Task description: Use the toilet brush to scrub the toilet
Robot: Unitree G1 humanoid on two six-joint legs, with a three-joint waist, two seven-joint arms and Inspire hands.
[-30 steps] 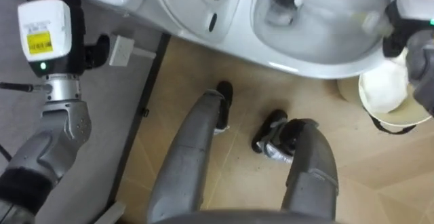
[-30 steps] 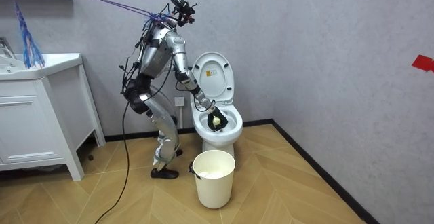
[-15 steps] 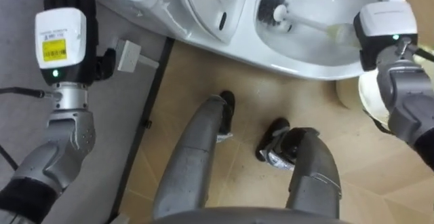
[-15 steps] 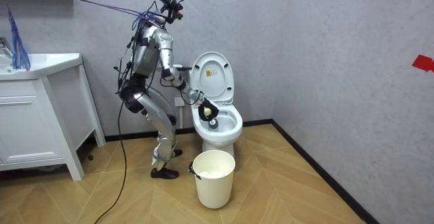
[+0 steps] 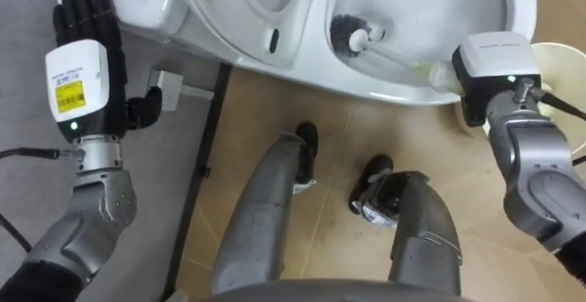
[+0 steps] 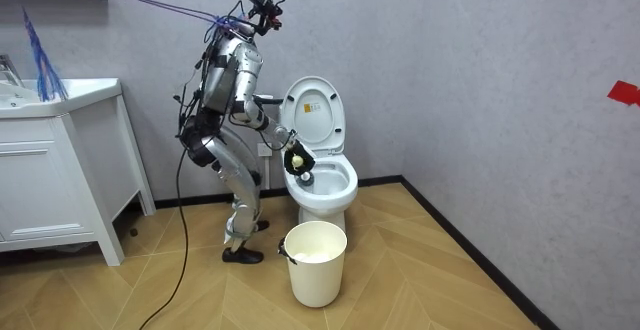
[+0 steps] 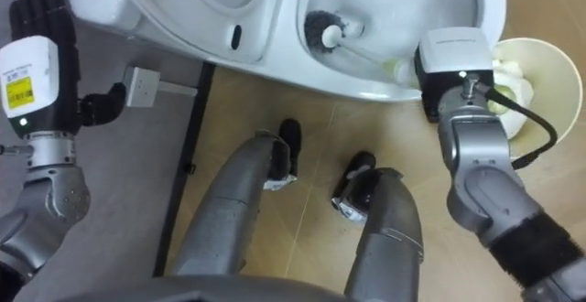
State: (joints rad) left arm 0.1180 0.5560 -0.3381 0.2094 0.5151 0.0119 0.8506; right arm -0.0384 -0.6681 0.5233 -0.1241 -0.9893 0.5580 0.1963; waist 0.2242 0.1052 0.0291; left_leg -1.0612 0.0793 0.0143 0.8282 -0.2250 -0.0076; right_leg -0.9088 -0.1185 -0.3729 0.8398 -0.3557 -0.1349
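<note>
The white toilet [image 5: 293, 53] runs across the top, its lid [image 6: 312, 115] raised. A toilet brush [image 5: 349, 35] with a dark head lies inside the bowl, its white handle slanting right to the near rim. My right hand [image 5: 490, 64] is at that rim, shut on the handle's yellowish grip; the fingers sit under the white wrist block. In the room view the right hand [image 6: 296, 160] is at the bowl's edge. My left hand [image 5: 84, 29] is held up beside the tank, open, fingers straight, holding nothing.
A cream waste bin [image 5: 560, 75] stands on the wood floor right of the bowl, close to my right forearm; it is in front of the toilet [image 6: 316, 260]. A wall socket [image 5: 170, 88] sits low by the tank. A white sink cabinet [image 6: 60, 170] stands at the room view's left.
My right hand has drawn back from over the bowl to its near rim, dragging the brush head across the bowl. In the room view I have straightened up somewhat. The eye views have shifted.
</note>
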